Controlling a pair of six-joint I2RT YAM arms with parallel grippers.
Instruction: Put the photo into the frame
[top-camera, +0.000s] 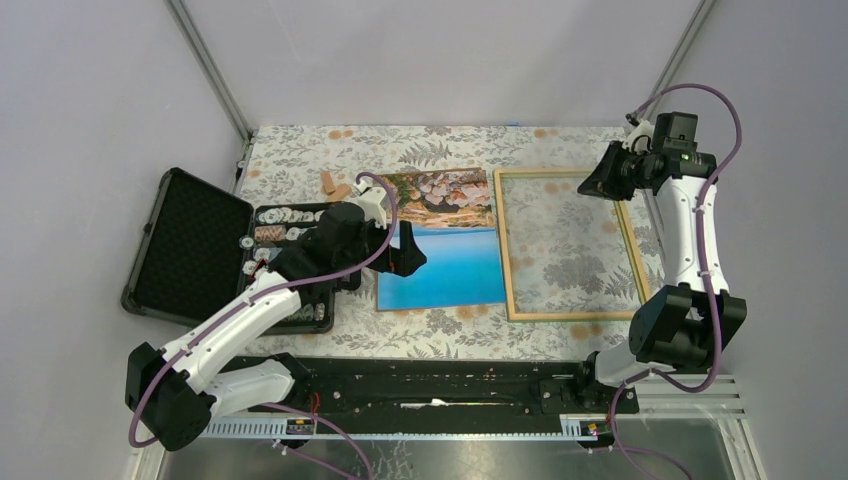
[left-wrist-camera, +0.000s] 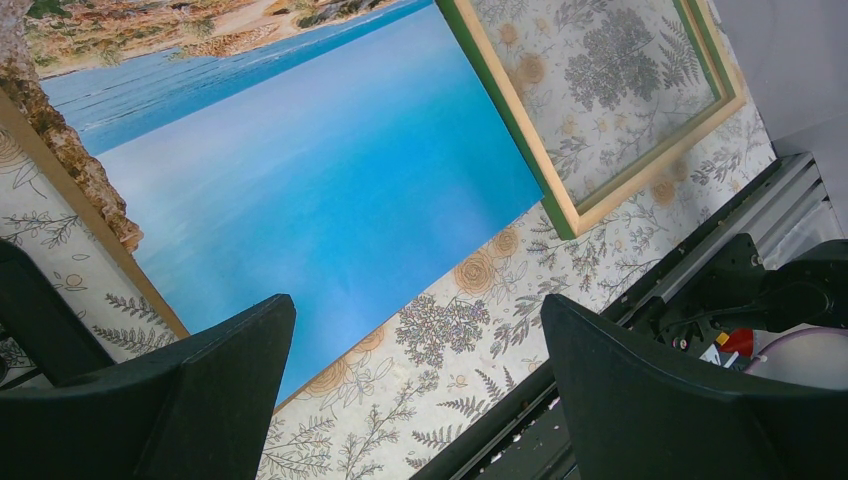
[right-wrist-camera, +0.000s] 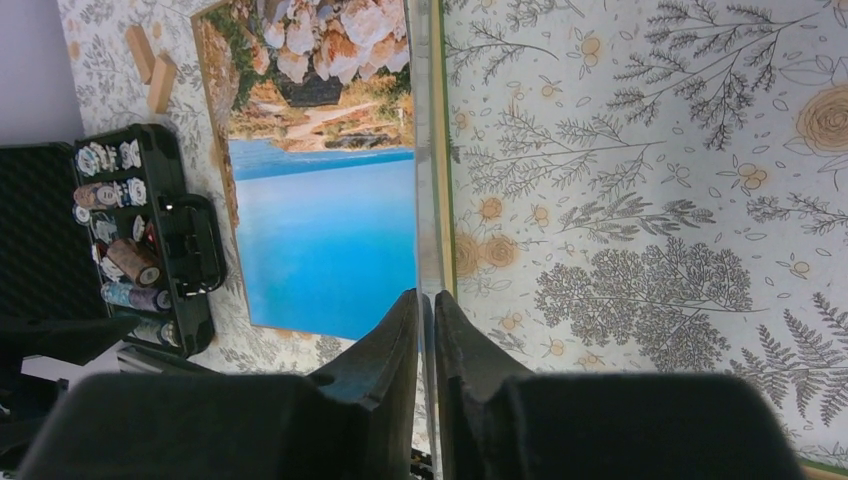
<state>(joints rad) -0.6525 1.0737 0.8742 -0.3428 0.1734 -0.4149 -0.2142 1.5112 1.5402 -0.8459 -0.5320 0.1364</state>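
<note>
Top view, photo: we see it flat on the surface, just right of the left claw, beside the frame, not in it.
Left wrist, left claw: wide and empty above the photo's near corner; we fear the flat print slides or creases.
Right wrist, right claw: narrow, fingers nearly meeting, a thin clear sheet held; we judge the loose frame may skid.

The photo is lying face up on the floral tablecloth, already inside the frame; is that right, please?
Not quite. The photo does lie face up on the floral tablecloth, but it is beside the frame, on its left, not inside it. The top external view shows only tablecloth through the frame.
</note>
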